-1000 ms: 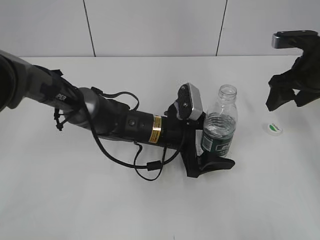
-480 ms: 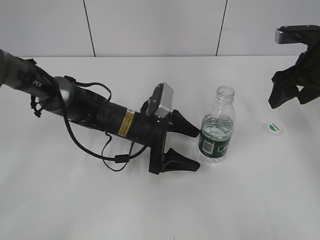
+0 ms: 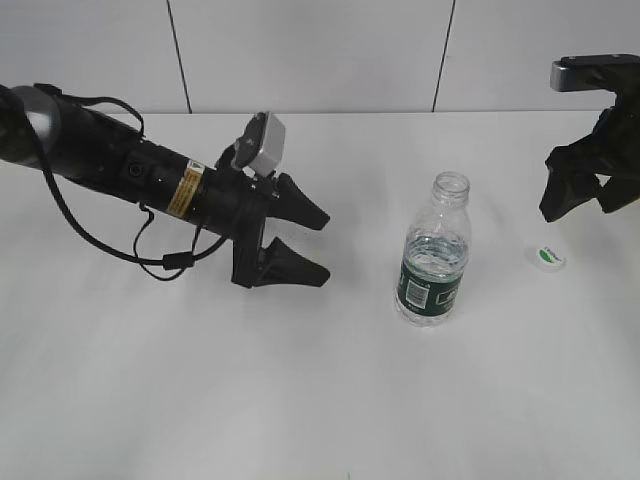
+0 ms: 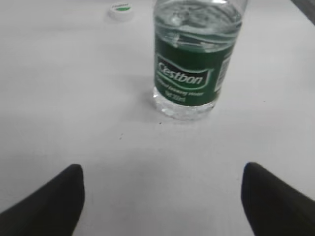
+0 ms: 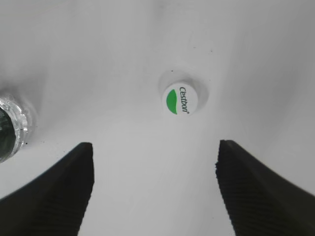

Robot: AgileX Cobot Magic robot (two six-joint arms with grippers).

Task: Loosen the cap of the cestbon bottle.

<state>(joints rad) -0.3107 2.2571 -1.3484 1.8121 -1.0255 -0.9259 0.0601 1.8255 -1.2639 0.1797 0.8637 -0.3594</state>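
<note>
The cestbon bottle stands upright on the white table, its neck open with no cap on it; its green label shows in the left wrist view. The cap lies on the table to the bottle's right, white top with its green logo up, also in the right wrist view and far off in the left wrist view. My left gripper is open and empty, well left of the bottle, pointing at it. My right gripper is open and empty, raised above the cap.
The white table runs to a tiled wall at the back. The left arm's cable hangs in a loop under the arm. Only the bottle's edge shows at the left of the right wrist view.
My left gripper let go of the bottle and drew back to the left and up, away from it. The bottle stays standing. The right gripper has hardly moved.
</note>
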